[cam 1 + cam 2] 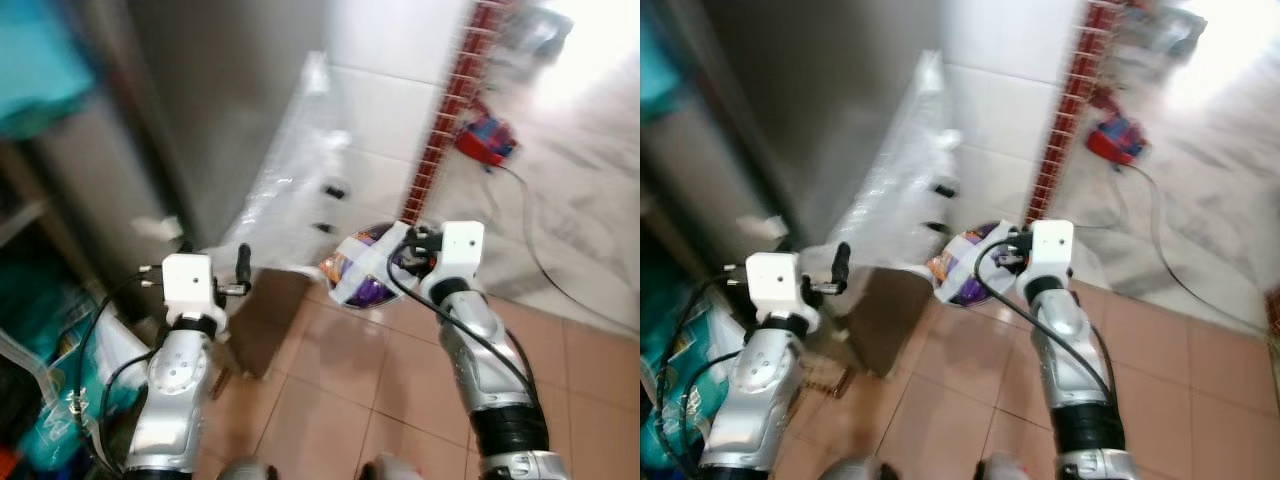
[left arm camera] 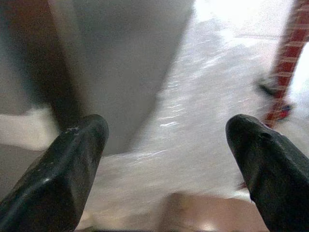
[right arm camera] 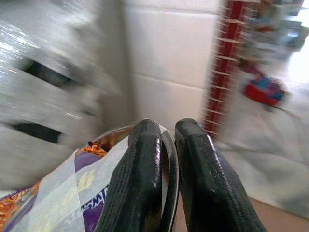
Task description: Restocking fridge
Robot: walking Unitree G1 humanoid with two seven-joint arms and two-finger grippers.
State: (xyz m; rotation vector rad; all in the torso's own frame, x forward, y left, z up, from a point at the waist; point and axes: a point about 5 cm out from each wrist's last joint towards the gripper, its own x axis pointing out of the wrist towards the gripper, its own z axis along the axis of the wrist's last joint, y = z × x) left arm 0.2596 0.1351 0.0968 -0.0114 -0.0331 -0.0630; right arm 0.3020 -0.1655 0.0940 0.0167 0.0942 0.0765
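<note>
My right gripper (image 3: pixel 169 131) is shut on the rim of a metal bowl (image 1: pixel 362 268), held above the tiled floor. The bowl holds a purple and orange packet (image 3: pixel 91 205) with white tape strips crossed over it. My left gripper (image 2: pixel 164 159) is open and holds nothing; it is raised at the left (image 1: pixel 236 272), beside a tall grey fridge side (image 1: pixel 210 100). A sheet of clear plastic wrap (image 1: pixel 290 190) leans against the fridge, just ahead of both grippers. The views are blurred.
A brown box (image 1: pixel 265 320) stands on the floor below the left gripper. Shelves with teal bags (image 1: pixel 40 420) are at the far left. A red brick strip (image 1: pixel 450 110) runs up the white wall. A red and blue object (image 1: pixel 487 140) with a cable lies at the back right.
</note>
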